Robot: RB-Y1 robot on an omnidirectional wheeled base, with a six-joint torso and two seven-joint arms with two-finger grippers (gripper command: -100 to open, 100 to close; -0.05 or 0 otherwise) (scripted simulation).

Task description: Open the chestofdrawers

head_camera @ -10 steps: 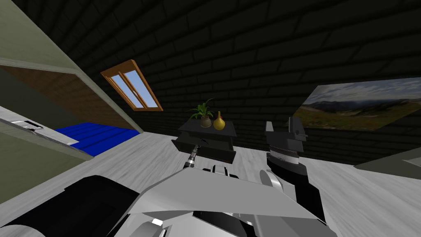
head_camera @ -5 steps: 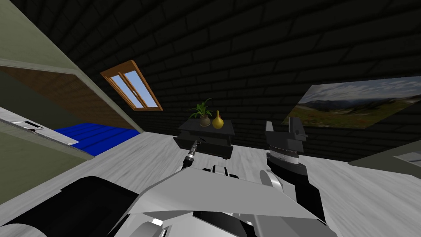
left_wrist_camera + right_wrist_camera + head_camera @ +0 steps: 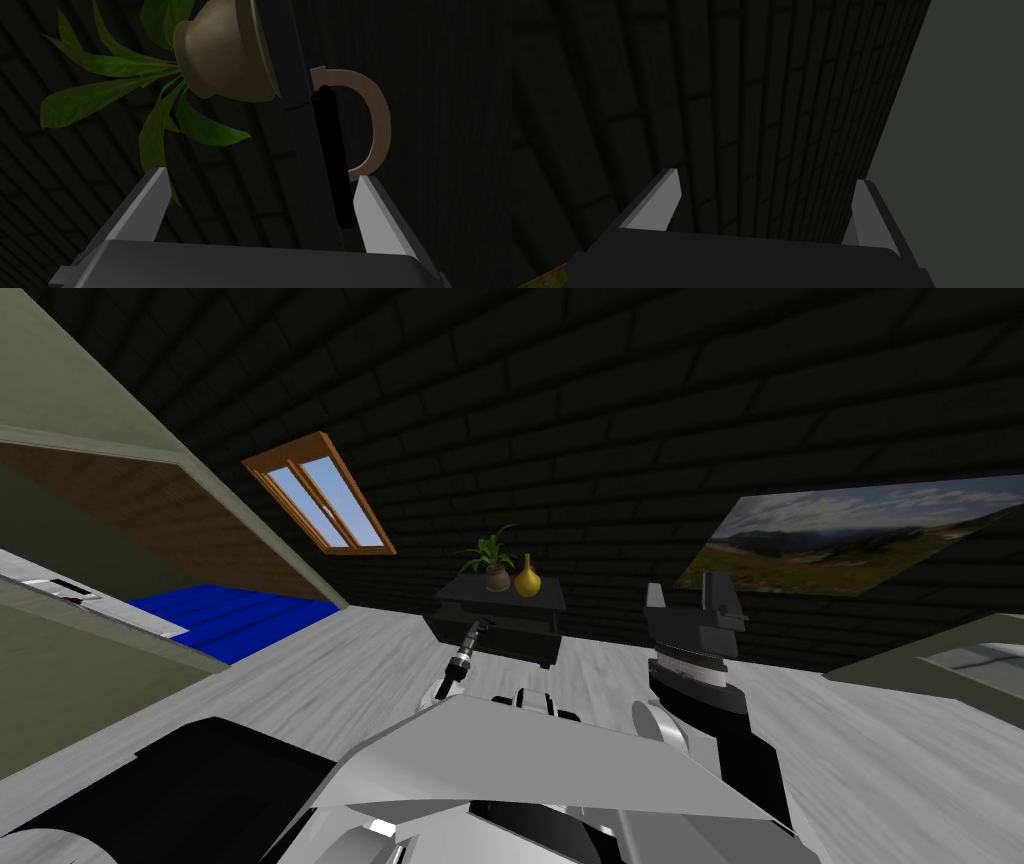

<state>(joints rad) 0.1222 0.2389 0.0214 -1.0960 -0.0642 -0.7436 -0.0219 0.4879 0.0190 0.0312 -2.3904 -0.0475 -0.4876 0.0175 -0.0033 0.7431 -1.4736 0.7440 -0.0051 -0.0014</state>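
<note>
The dark chest of drawers stands against the black brick wall, and one drawer front juts a little toward me. My left gripper reaches up to that front. In the left wrist view the left gripper is open. A black bar handle on a tan curved bracket lies between its fingers, close to one finger. My right gripper is raised to the right of the chest, open and holding nothing.
A potted plant and a yellow vase stand on the chest; the plant's pot is near my left hand. A blue rug lies left. A window and a landscape picture hang on the wall.
The head view has shifted only slightly, and the wall picture has slid left. My left arm stretches on toward the drawer front.
</note>
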